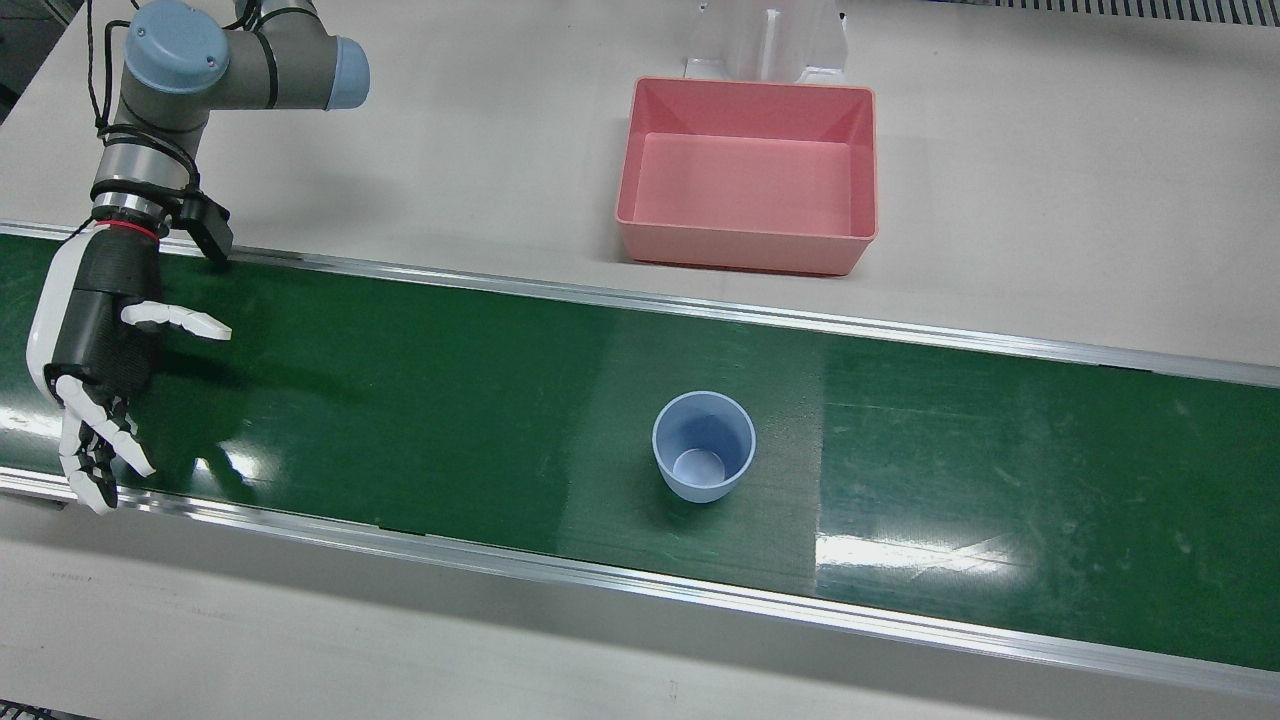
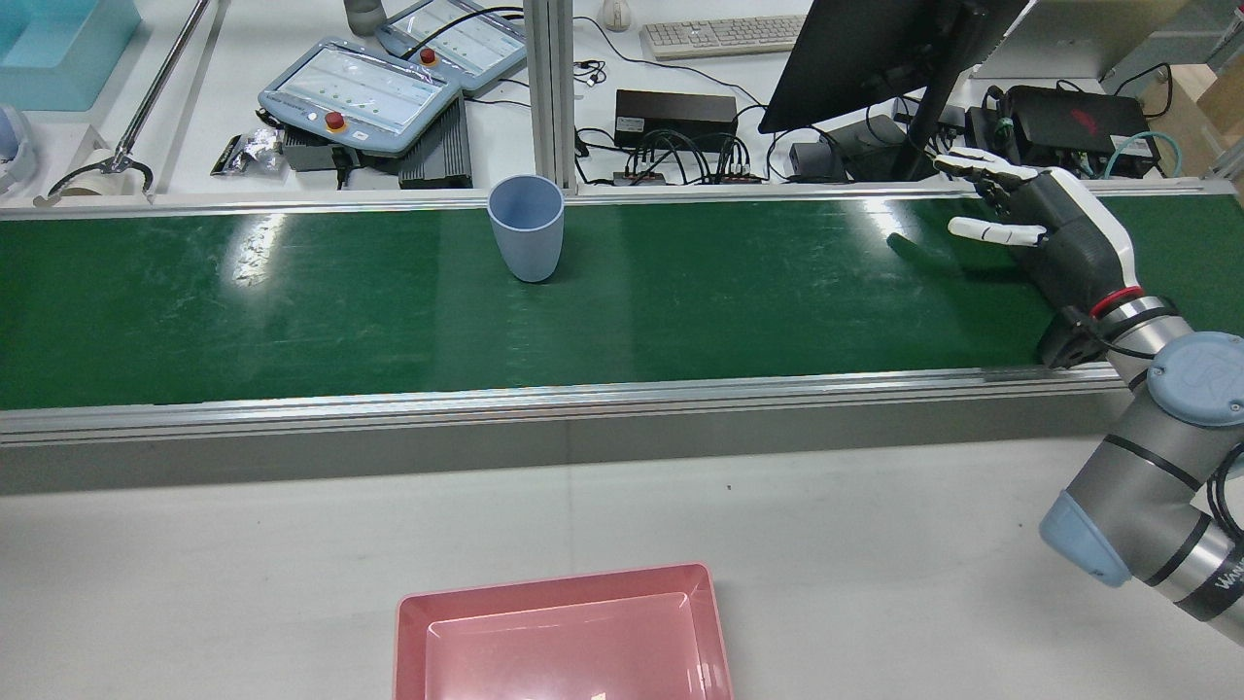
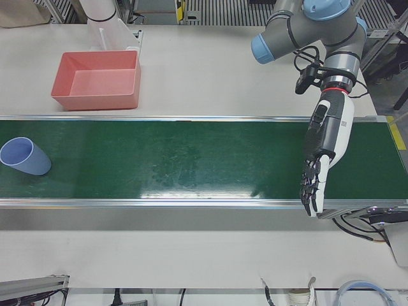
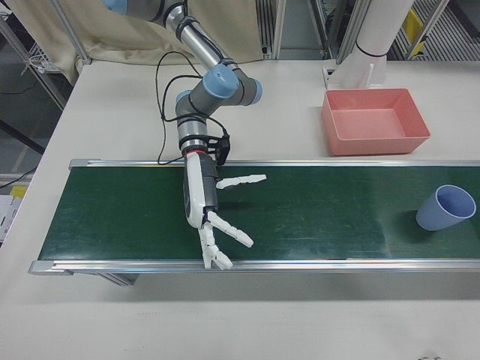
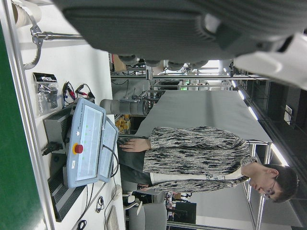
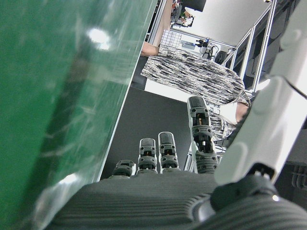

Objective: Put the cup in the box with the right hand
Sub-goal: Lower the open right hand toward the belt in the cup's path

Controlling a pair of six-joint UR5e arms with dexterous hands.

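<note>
A light blue cup stands upright on the green belt, empty; it also shows in the rear view and the right-front view. The pink box sits empty on the white table beyond the belt's far rail, slightly offset from the cup along the belt. My right hand is open, fingers spread, low over the belt far from the cup; it also shows in the rear view. My left hand is open and empty, fingers straight, over the belt's other end.
Metal rails edge the belt on both sides. A white pedestal stands right behind the box. Teach pendants, a monitor and cables lie on the desk past the belt. A person stands there.
</note>
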